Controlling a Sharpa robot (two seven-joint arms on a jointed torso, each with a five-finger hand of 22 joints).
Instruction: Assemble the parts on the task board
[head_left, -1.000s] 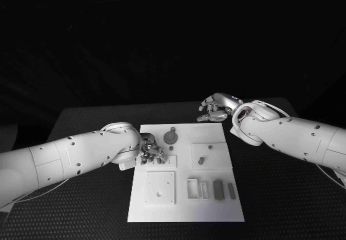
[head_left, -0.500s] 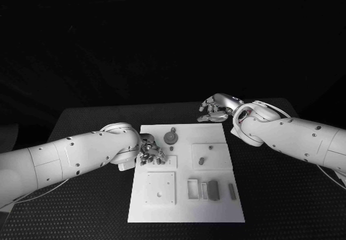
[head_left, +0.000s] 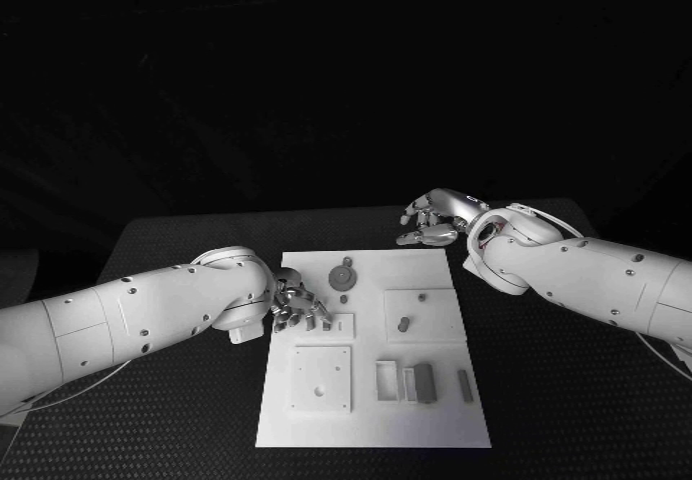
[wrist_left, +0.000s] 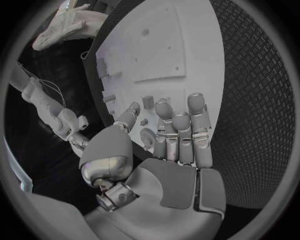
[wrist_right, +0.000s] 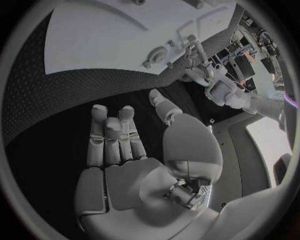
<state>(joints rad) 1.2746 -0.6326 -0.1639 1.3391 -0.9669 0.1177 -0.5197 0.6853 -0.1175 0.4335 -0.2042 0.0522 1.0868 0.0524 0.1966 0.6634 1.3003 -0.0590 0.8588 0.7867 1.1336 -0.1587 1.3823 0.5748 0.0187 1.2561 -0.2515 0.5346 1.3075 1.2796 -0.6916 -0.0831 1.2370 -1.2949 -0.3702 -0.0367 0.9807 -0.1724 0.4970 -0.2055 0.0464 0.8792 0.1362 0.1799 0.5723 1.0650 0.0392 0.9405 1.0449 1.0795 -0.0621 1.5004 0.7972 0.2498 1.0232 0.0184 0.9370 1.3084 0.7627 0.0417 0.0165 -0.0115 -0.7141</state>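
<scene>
Reaching over the white rectangular task board (head_left: 372, 400), the silver left hand (head_left: 299, 306) hovers with fingers curled, empty, above a small grey part (wrist_left: 148, 102). The silver right hand (head_left: 437, 218) waits wide and empty beyond the board. Next likely calls for a fine pinch.

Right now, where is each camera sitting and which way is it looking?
Head view: on the robot's head, looking down at the task board; both white arms, left hand and right hand show.
Left wrist view: behind the left hand, facing the board; its fingers are curled over the board's edge.
Right wrist view: behind the right hand, facing the black table; the palm holds nothing.
Shared: all three show the board.
</scene>
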